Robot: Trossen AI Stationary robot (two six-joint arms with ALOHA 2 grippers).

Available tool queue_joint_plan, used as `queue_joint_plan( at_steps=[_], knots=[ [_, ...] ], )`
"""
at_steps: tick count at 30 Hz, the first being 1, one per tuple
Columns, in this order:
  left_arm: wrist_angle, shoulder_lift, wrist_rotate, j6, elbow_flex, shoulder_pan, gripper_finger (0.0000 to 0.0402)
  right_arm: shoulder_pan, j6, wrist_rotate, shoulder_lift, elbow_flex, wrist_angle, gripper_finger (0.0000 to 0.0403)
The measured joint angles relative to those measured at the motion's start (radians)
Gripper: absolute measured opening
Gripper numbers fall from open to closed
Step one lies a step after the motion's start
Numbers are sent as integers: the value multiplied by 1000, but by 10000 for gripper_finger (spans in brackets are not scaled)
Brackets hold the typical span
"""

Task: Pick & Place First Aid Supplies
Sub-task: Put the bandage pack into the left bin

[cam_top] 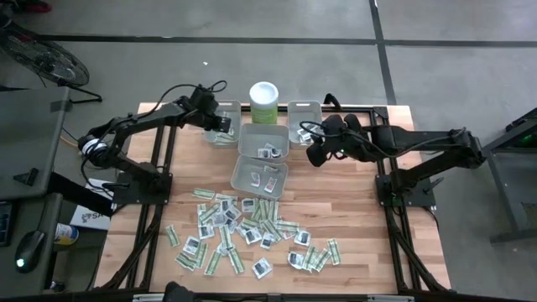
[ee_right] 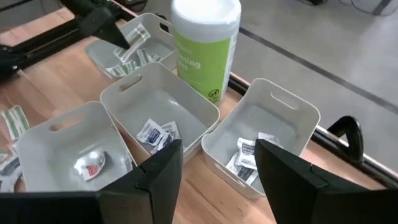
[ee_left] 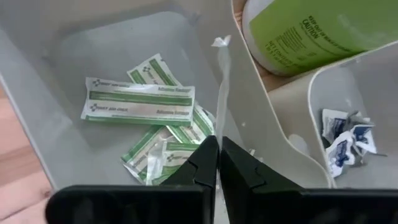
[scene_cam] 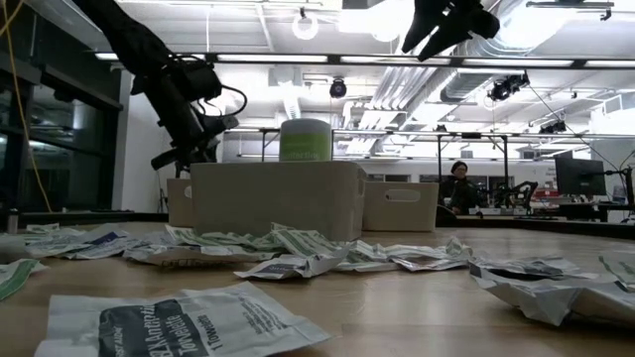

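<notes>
Loose supplies: dozens of first aid packets (cam_top: 243,228) scattered over the near half of the table (cam_top: 361,210), green-white strips and white squares mixed; I count these as unsorted.
Near bin (cam_top: 258,175): a few small packets inside.
Middle bin (cam_top: 263,141): white square packets.
Right gripper (cam_top: 318,154): hanging above the table beside the middle bin; jaws half open, holding nothing.
Right far bin (cam_top: 304,122): several white squares.
Canister (cam_top: 263,102): upright between the two far bins.
Left far bin (ee_left: 81,62): green-white strips already lying on its floor.
Left gripper (ee_left: 218,163): over that bin, jaws pinched on one thin strip packet (ee_left: 221,81).
Key relation: I see the strip's long axis running straight out from my left jaws, over the bin wall; in my judgement, its drop belongs to the left arm.
</notes>
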Motion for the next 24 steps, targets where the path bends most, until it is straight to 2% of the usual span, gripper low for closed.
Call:
queue_joint_plan(
  at_steps=[10,14,21,24],
  knots=[
    [15,0,-21,112,0,3,95,-4,101,-32,0,0,-59,195],
    [16,-11,-21,170,0,3,111,-4,117,-117,0,0,-99,195],
    [17,-76,31,242,0,2,112,1,125,-336,0,0,-238,195],
    [20,-111,53,255,0,2,112,25,88,-382,0,0,-300,195]
  ],
)
